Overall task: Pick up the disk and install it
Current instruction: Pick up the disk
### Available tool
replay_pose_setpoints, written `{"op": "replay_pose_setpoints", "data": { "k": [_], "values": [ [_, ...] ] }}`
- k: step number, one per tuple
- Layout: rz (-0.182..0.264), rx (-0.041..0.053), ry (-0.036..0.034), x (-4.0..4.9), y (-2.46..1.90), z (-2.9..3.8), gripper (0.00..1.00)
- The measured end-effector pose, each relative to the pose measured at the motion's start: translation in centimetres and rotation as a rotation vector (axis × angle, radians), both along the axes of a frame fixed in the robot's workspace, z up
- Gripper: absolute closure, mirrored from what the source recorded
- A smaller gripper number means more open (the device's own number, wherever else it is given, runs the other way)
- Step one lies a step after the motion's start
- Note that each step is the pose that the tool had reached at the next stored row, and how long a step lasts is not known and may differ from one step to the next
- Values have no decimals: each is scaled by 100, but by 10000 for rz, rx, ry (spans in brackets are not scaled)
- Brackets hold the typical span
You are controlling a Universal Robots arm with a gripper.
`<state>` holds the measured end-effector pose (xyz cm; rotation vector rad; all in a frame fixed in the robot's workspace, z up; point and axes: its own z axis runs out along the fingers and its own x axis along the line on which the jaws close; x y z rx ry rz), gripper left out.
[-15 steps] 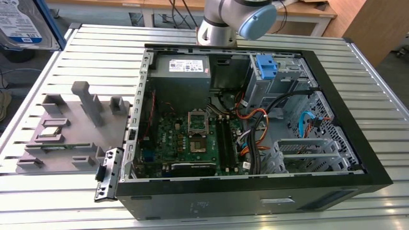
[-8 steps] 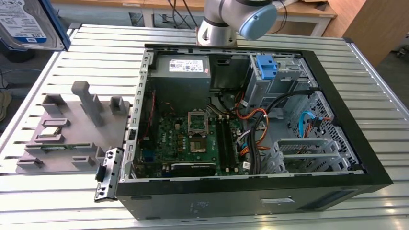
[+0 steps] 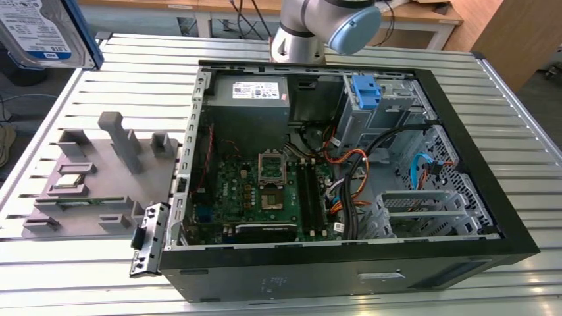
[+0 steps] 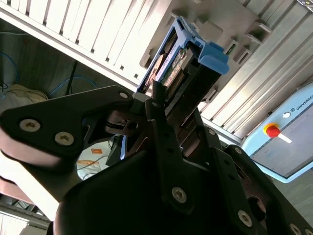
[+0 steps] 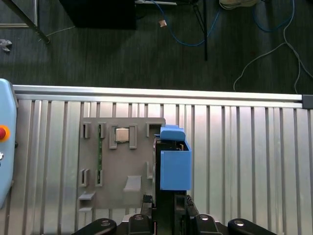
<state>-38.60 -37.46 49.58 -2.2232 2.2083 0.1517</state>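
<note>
**Half done: disk in the air, none of the installing yet**

Half of the job looked finished to us. The gripper [image 5: 167, 205] was clamped on the disk [image 3: 37, 26], with a finger pressed to either side of the drive's body in the first wrist view. The disk hung in the air at ten o'clock in the exterior view. It was well apart from the case [image 3: 491, 217], which spread from the centre out to four o'clock. We judged the pickup complete and the whole of the installing left to do, since the drive sat in no bay.

The disk was a flat silver metal rectangle with a white label and a blue band. It was framed by a blue plastic carrier [image 5: 175, 169] with a squared tab at its end. Below lay a table [image 3: 131, 72] of ribbed aluminium slats. On the table, at eight o'clock, sat a matte grey tray [image 3: 97, 197] of blocky posts and slots.

The case was black-rimmed sheet steel with its side off. Inside we saw a green motherboard [image 3: 263, 191], loose cables [image 3: 341, 158] and perforated bay walls. A grey power supply [image 3: 250, 92] sat at the case's ten o'clock and a blue caddy [image 3: 364, 89] at its one o'clock. The arm [image 3: 303, 33] stood at twelve o'clock, smooth grey with a pale blue cap.
</note>
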Motion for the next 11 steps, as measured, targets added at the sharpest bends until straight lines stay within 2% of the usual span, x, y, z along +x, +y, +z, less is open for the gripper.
{"op": "replay_pose_setpoints", "data": {
  "k": [11],
  "values": [
    [0,0,0,121,0,-1,65]
  ]
}}
